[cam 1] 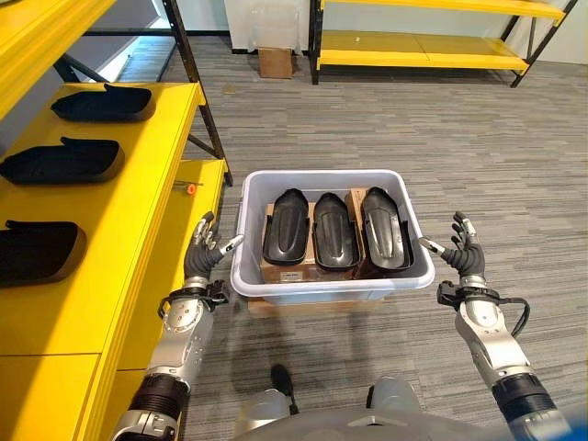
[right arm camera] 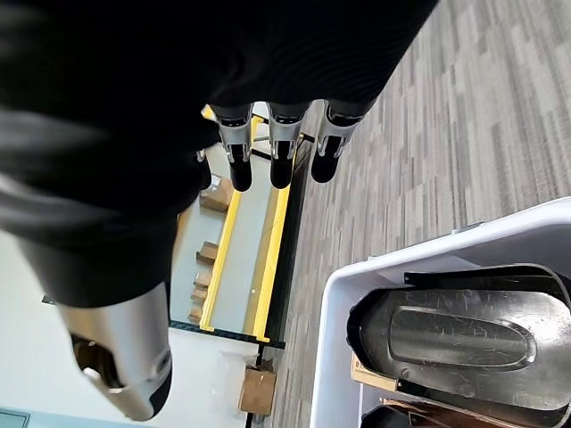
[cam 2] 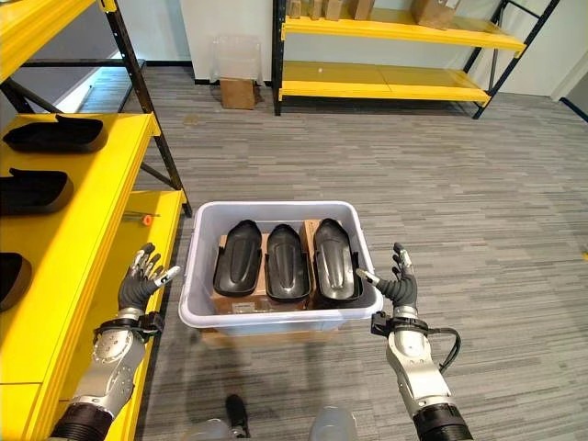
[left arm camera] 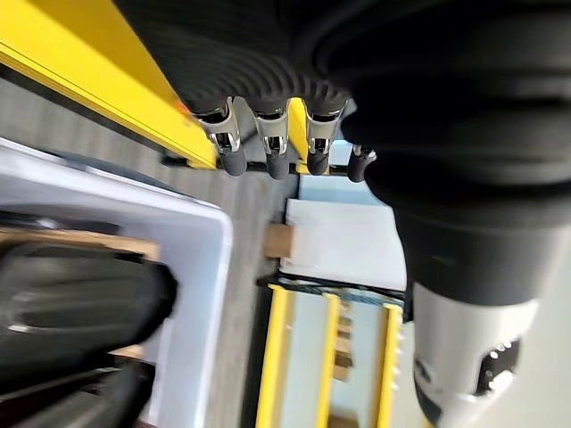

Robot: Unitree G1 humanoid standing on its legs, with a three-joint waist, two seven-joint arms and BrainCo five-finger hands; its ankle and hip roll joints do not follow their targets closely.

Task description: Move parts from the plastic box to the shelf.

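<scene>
Reaching for a part comes next, since both hands are empty beside the plastic box (cam 1: 331, 280). From the left eye, the box sits on the floor just right of the yellow shelf (cam 1: 138, 211), with three black parts (cam 1: 333, 230) lying side by side inside on a cardboard layer (cam 1: 285, 273). Three more parts (cam 1: 64, 161) already rest on the shelf. The left hand (cam 1: 204, 253) is by the box's left wall, fingers spread and holding nothing.

From the right eye, the right hand (cam 2: 397, 285) is by the box's right wall, equally open and empty.

In both wrist views the fingers are straight. Taking the part nearest the shelf with the left hand seems wisest, closing firmly around its narrow edges.
</scene>
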